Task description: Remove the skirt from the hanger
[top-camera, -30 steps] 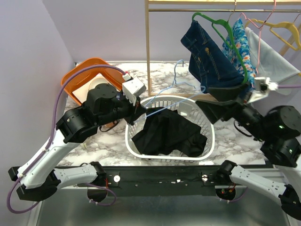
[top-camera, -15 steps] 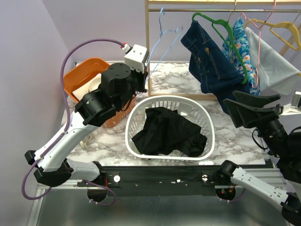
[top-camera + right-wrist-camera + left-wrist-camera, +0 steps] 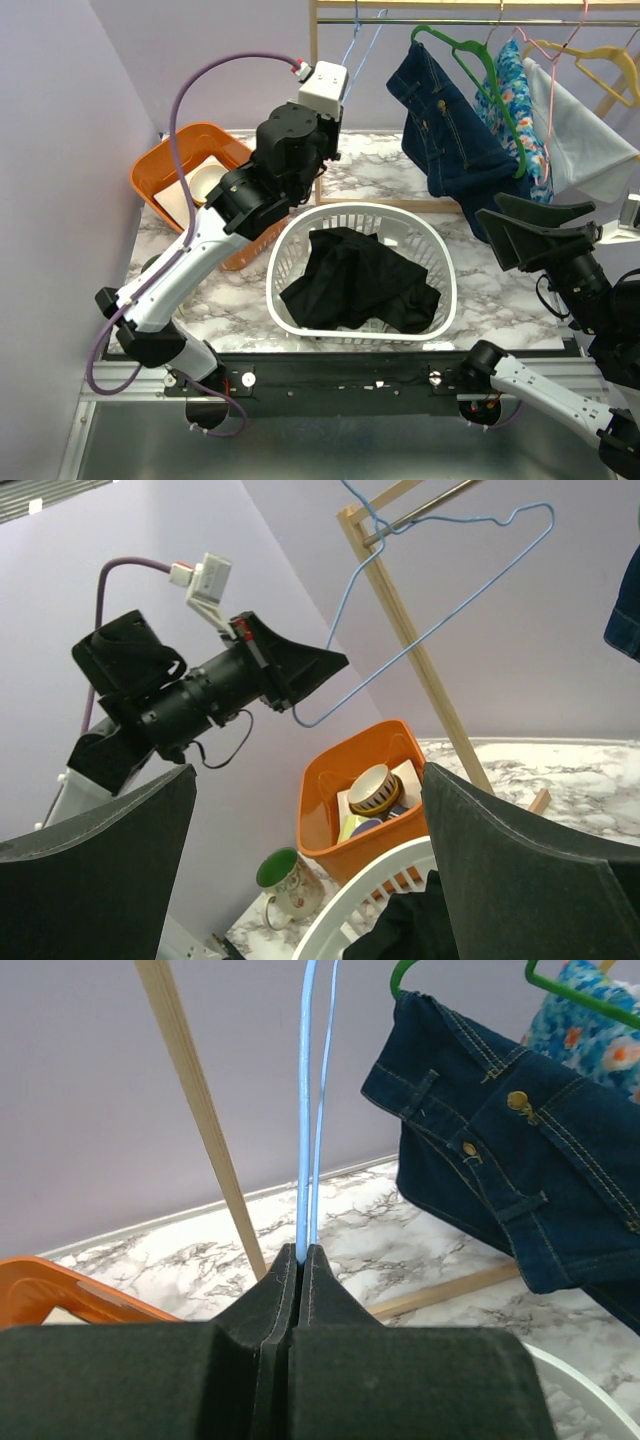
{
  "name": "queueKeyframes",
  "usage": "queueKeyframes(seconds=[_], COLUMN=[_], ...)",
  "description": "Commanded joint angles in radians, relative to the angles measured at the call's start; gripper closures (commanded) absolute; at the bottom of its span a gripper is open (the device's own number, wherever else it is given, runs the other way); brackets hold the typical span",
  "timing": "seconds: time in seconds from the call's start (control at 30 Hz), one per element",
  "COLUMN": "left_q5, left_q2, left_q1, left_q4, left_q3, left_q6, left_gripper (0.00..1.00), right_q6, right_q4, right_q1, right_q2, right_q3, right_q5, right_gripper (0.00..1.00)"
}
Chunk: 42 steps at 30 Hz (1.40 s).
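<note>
The black skirt lies crumpled in the white laundry basket, free of any hanger; the right wrist view shows an edge of it. My left gripper is raised beside the wooden rack and shut on the lower corner of a bare blue wire hanger. In the left wrist view the wire rises straight out of the closed tips. From the right wrist view the hanger has its hook at the rack rod. My right gripper is open and empty, right of the basket.
An orange bin with a bowl stands at the back left, a mug near it. On the wooden rack hang a denim garment on a green hanger, a floral one, a grey one and a yellow hanger.
My left arm has lifted the blue hanger from over the basket up to the rack rod. My right arm drew back from the basket to the right, then held still.
</note>
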Motion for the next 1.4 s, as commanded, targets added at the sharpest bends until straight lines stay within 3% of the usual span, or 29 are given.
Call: queueKeyframes(seconds=[0.0,0.37,0.4,0.43,0.53,0.7,0.9,1.0,1.27,1.37], left_q5=[-0.068,-0.048,-0.040,-0.016,0.017,0.067,0.168,0.215,0.285,0.334], left_q2=[0.049,0.081,0.081,0.081,0.069,0.035,-0.034,-0.065,-0.295,-0.396], left_q1=[0.000,0.006,0.006,0.006,0.006,0.006,0.006,0.006,0.006,0.006], left_q4=[0.051,0.034,0.019,0.009,-0.017,-0.034,-0.112,-0.148,-0.089,-0.044], left_q3=[0.046,0.008,0.013,0.014,0.008,-0.026,-0.009,-0.018,-0.279,-0.384], left_q6=[0.020,-0.030,-0.031,-0.033,-0.036,-0.036,-0.053,-0.066,-0.079,-0.051], left_gripper=[1.00,1.00,0.97,0.79,0.61,0.50,0.23,0.01,0.01,0.01], right_q6=[0.021,0.022,0.019,0.012,-0.027,-0.039,-0.120,-0.226,-0.511,-0.591], right_q4=[-0.032,-0.066,-0.071,-0.080,-0.085,-0.089,-0.141,-0.180,-0.215,-0.245], right_q1=[-0.004,-0.004,-0.004,-0.004,-0.004,-0.004,-0.002,-0.002,-0.005,-0.023], right_q2=[-0.001,-0.008,-0.004,0.000,0.006,0.012,0.100,0.198,0.460,0.574], right_q3=[-0.006,-0.022,-0.020,-0.016,-0.013,-0.006,0.069,0.141,0.413,0.515], right_q5=[0.002,0.028,0.034,0.043,0.057,0.087,0.198,0.340,0.520,0.502], right_gripper=[0.00,0.00,0.00,0.00,0.00,0.00,0.01,0.01,0.01,0.06])
